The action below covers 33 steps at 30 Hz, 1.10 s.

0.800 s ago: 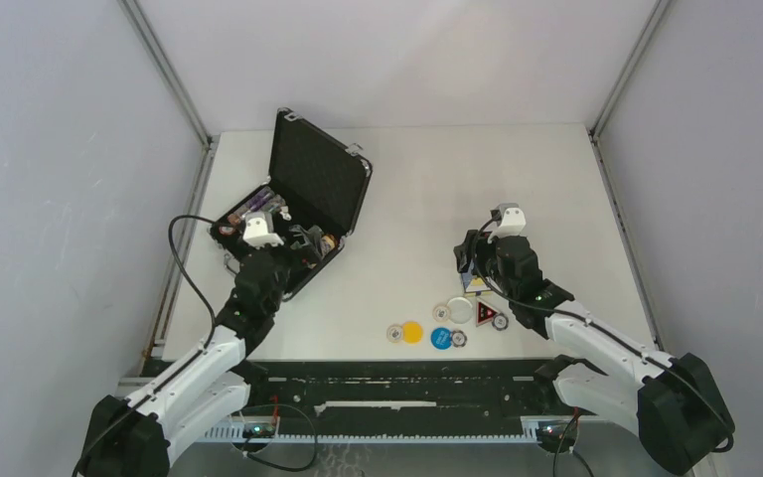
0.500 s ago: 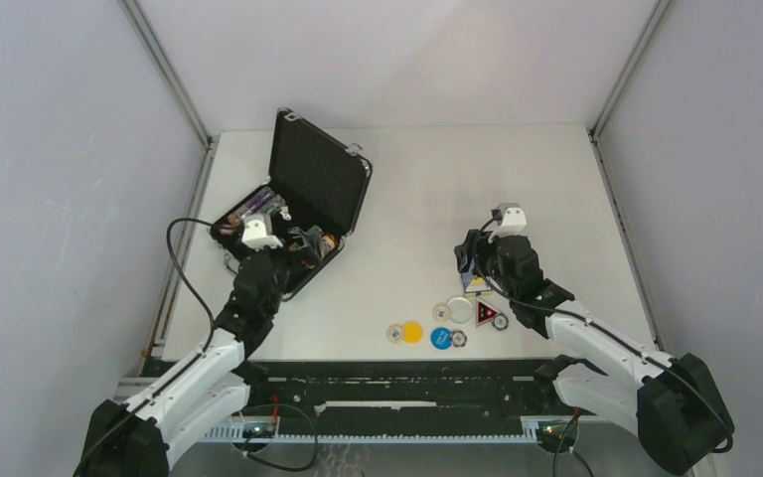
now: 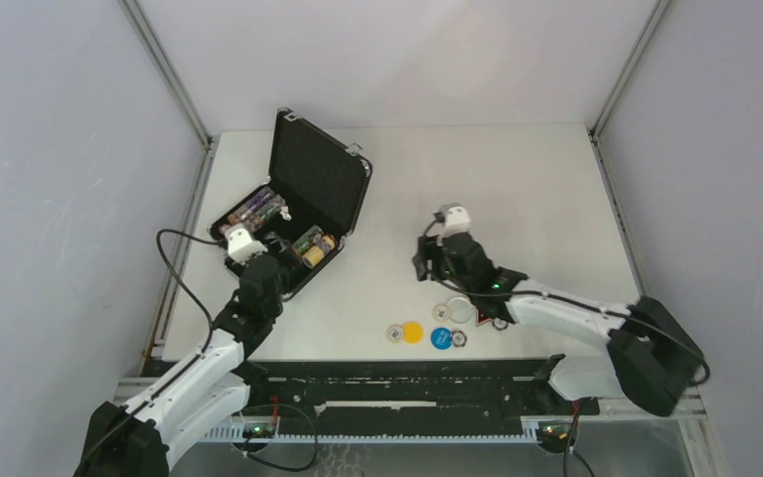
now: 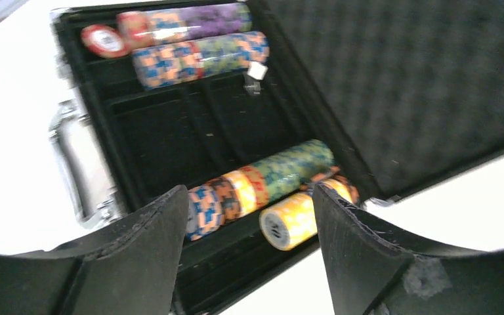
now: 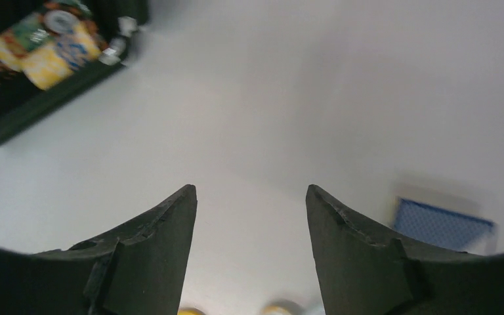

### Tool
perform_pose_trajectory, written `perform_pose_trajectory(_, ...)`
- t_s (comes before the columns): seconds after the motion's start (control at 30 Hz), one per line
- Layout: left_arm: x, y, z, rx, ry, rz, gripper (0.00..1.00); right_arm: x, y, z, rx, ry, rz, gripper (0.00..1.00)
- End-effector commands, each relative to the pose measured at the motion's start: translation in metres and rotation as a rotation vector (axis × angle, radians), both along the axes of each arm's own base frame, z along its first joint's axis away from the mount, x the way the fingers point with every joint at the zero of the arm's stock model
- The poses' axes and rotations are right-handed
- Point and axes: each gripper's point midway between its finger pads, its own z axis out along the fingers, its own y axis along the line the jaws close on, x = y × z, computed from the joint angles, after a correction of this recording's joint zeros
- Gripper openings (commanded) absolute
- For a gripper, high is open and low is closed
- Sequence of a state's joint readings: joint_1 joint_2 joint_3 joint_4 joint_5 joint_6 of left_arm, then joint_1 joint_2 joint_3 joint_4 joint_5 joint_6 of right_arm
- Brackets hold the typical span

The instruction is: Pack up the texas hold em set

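Observation:
The black briefcase [image 3: 318, 184] stands open at the table's left, lid upright. Chip stacks [image 4: 200, 56] lie in its far slots and more chip stacks [image 4: 262, 177] in the near ones; the middle slots show only black lining. My left gripper [image 4: 251, 190] hovers open over the near edge of the case [image 3: 276, 248], holding nothing. My right gripper [image 5: 250, 189] is open above bare table at mid-table [image 3: 425, 260]. The blue-backed card deck [image 5: 443, 223] lies on the table to its right. Yellow button [image 3: 412, 331], blue button [image 3: 441, 338], white button [image 3: 460, 310] and triangle token [image 3: 498, 321] lie near the front.
Four loose chips [image 3: 394, 333] lie among the buttons by the table's front edge. The case's metal handle [image 4: 72, 164] points toward the left table edge. Grey walls close in on both sides.
My left gripper has drawn back toward the near left corner of the case. The right arm has swung left, away from the card deck toward the table's middle, jaws open and empty.

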<state>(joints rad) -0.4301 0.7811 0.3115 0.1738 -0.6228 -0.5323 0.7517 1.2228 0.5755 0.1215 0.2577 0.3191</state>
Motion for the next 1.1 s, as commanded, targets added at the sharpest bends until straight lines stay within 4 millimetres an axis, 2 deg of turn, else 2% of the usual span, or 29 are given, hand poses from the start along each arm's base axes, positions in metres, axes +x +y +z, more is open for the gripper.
perform_pose_trajectory(0.0, -0.010, 0.038, 0.009, -0.020, 0.009, 0.265, 0.73, 0.023, 0.060, 0.034, 0.077, -0.030, -0.011, 0.67)
perform_pose_trajectory(0.07, -0.013, 0.044, 0.007, -0.037, 0.030, 0.325, 0.78, 0.033, 0.092, 0.039, 0.098, -0.013, -0.003, 0.63)
perform_pose_trajectory(0.17, -0.015, 0.049, 0.004, -0.053, 0.043, 0.375, 0.97, 0.044, 0.130, 0.034, 0.074, 0.019, -0.028, 0.62)
perform_pose_trajectory(0.27, -0.011, 0.043, 0.002, -0.044, 0.052, 0.336, 1.00, 0.054, 0.155, 0.028, 0.057, 0.026, -0.056, 0.61)
perform_pose_trajectory(0.3, -0.011, 0.041, 0.001, -0.040, 0.059, 0.325, 1.00, 0.058, 0.163, 0.033, 0.074, 0.019, -0.053, 0.61)
perform_pose_trajectory(0.43, -0.008, 0.038, -0.001, -0.034, 0.070, 0.306, 1.00, 0.074, 0.177, 0.034, 0.115, -0.009, -0.006, 0.60)
perform_pose_trajectory(0.6, -0.007, 0.038, -0.001, -0.024, 0.076, 0.305, 1.00, 0.100, 0.175, 0.022, 0.143, 0.017, -0.007, 0.60)
perform_pose_trajectory(0.9, -0.009, 0.043, 0.000, -0.007, 0.067, 0.321, 1.00, 0.151, 0.196, 0.014, 0.128, 0.024, 0.043, 0.58)
perform_pose_trajectory(1.0, -0.010, 0.044, 0.000, 0.000, 0.065, 0.324, 1.00, 0.161, 0.198, 0.006, 0.122, 0.043, 0.041, 0.50)
perform_pose_trajectory(1.07, -0.010, 0.044, 0.000, 0.005, 0.066, 0.324, 1.00, 0.166, 0.197, 0.004, 0.120, 0.042, 0.034, 0.40)
